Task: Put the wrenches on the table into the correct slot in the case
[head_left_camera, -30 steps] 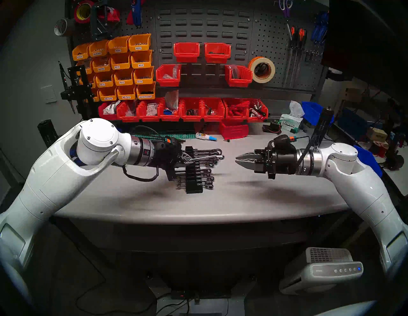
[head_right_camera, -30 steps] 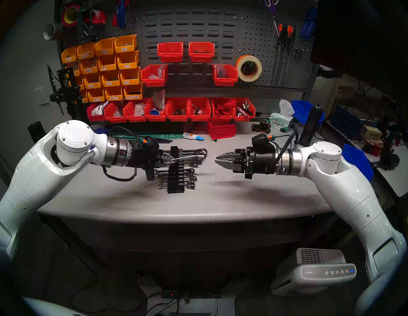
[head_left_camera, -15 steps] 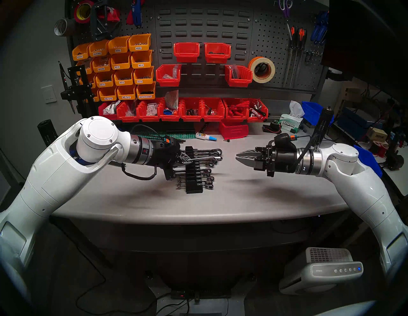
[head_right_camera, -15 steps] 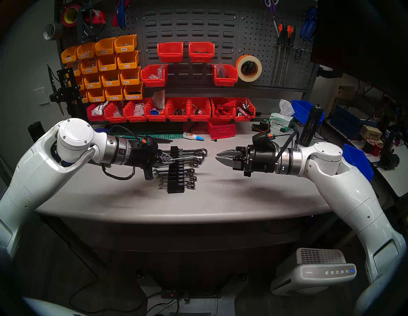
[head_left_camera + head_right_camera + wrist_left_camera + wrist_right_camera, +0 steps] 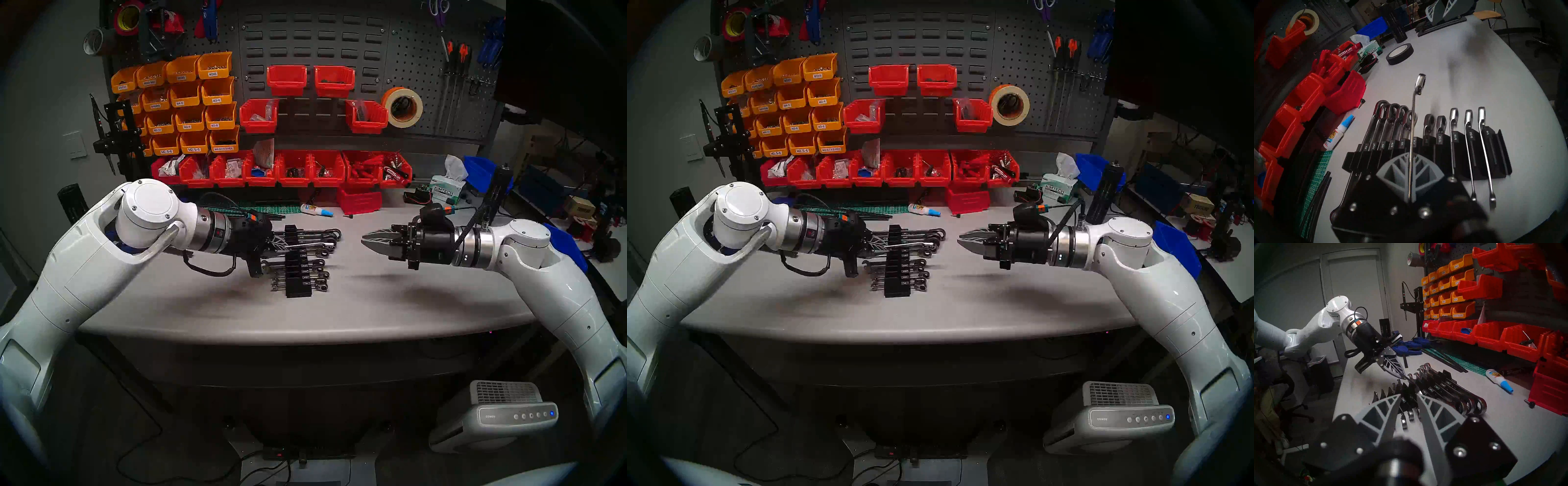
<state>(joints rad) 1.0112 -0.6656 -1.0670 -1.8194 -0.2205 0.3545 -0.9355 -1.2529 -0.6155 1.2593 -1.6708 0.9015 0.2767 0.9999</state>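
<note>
While the left fingers (image 5: 1411,171) stay pinched tight on the shank of the chrome wrench (image 5: 1412,129), the tool juts out past their tips, its ring end hanging above the black rack (image 5: 1463,162) near the vacant groove (image 5: 1414,144) between the 1/2 and 3/8 labels. Other wrenches fill the grooves on both sides, so the gap is narrow. Off to the right, the right fingers (image 5: 368,241) hang partly spread, holding nothing, well clear of the rack with bare bench (image 5: 373,305) between and below them. Toward the curved front edge the bench lies open; behind the rack a glue bottle (image 5: 317,210) and red bins (image 5: 295,169) crowd the back.
</note>
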